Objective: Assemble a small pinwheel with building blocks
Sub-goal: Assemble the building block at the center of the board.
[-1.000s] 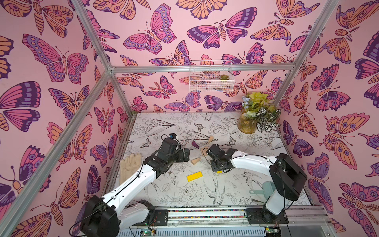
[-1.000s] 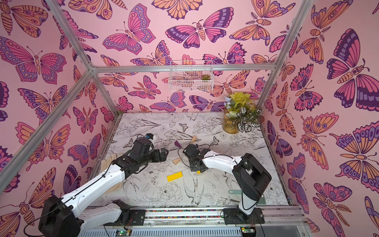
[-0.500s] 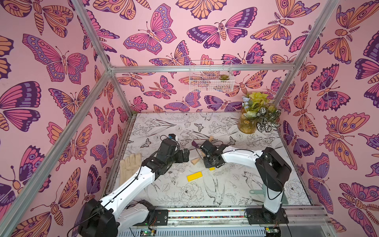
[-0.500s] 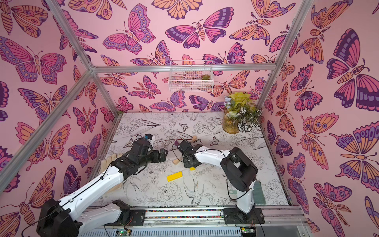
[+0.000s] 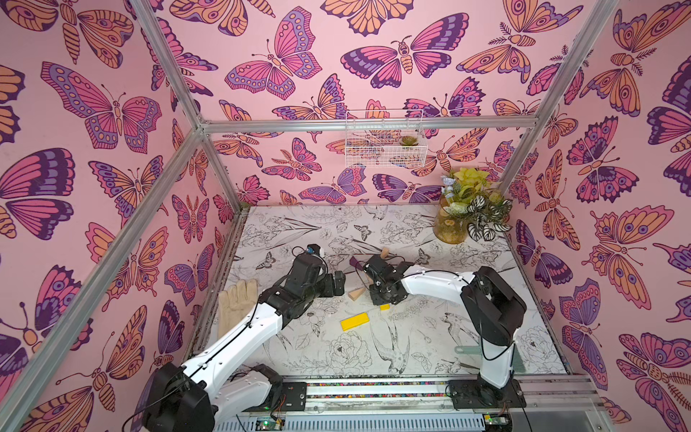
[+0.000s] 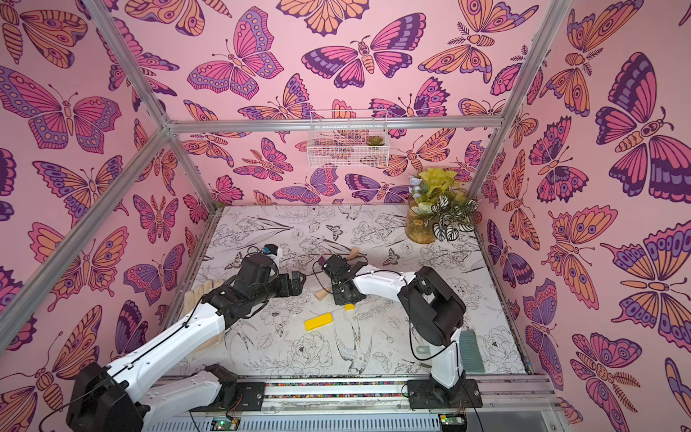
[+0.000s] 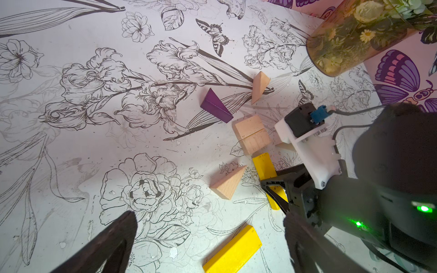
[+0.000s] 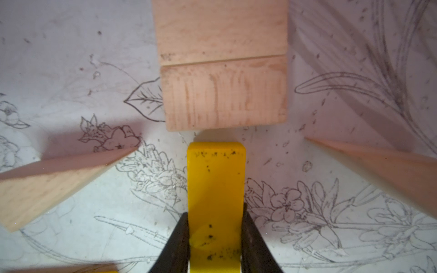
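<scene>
A beige glove [image 5: 237,303] lies at the left edge of the worktop [image 5: 426,336], out of play. Next comes the left end effector [image 5: 338,281], released, its jaws spread wide and holding nothing above the blocks. The loose yellow bar [image 5: 354,322] lies flat and askew, nearer the robot's base. Behind that, the near tan wedge [image 5: 356,294] sits close beside the right end effector [image 5: 381,299]. The purple wedge [image 7: 215,106] and a farther tan wedge [image 7: 259,86] lie beyond, toward the back wall. Among them lies the hub [image 8: 222,71], two tan rectangular blocks side by side making a square. The right end effector is clenched across the narrow width of the held yellow bar [image 8: 216,184], on its rear part. The relation that matters is that the hub lies straight ahead along this bar's long axis. The bar's free end faces the middle of the hub's near edge, with a thin gap between them. The right arm plainly owns this move, and a short push along the axis should seat the stem. The near tan wedge and a third tan wedge [image 8: 390,170] flank the bar's end, both apart from it. The lane looks open, though a sideways drift could nudge either wedge. Farther right stand a vase of plants [image 5: 450,229] and a teal brush [image 6: 471,351], well apart.
</scene>
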Controlling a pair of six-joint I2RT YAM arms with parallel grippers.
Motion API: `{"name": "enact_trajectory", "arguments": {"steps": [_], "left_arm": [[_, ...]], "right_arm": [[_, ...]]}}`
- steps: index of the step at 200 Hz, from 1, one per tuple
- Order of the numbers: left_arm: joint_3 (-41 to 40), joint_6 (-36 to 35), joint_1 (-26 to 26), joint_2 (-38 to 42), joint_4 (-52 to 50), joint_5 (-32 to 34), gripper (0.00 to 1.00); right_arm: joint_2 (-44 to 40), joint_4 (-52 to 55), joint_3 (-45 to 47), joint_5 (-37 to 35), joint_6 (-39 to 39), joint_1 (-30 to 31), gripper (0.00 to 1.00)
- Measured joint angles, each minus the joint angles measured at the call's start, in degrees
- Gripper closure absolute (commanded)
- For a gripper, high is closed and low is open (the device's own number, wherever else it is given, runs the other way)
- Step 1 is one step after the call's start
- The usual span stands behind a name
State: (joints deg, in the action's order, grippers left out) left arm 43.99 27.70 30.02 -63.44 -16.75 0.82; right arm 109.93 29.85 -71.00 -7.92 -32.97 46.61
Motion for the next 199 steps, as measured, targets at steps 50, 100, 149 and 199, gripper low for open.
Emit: {"name": "enact_trajectory", "arguments": {"steps": [50,100,149,199], "left_arm": [[0.0,0.0,0.0,0.0,0.0,0.0,0.0],[0.0,0.0,0.0,0.0,0.0,0.0,0.0],[0.0,0.1,0.0,0.0,0.0,-0.4,0.0],[0.0,0.1,0.0,0.0,0.0,-0.8,0.0]], "right_arm": [[0.0,0.0,0.0,0.0,0.0,-0.4,0.73],[0.7,0.3,-0.9,-0.1,0.0,-0.5,0.73],[0.8,0.5,-1.1,-0.1,0.0,-0.5,0.7],[1.0,0.6,-1.3,-0.1,0.0,-0.5,0.61]]}}
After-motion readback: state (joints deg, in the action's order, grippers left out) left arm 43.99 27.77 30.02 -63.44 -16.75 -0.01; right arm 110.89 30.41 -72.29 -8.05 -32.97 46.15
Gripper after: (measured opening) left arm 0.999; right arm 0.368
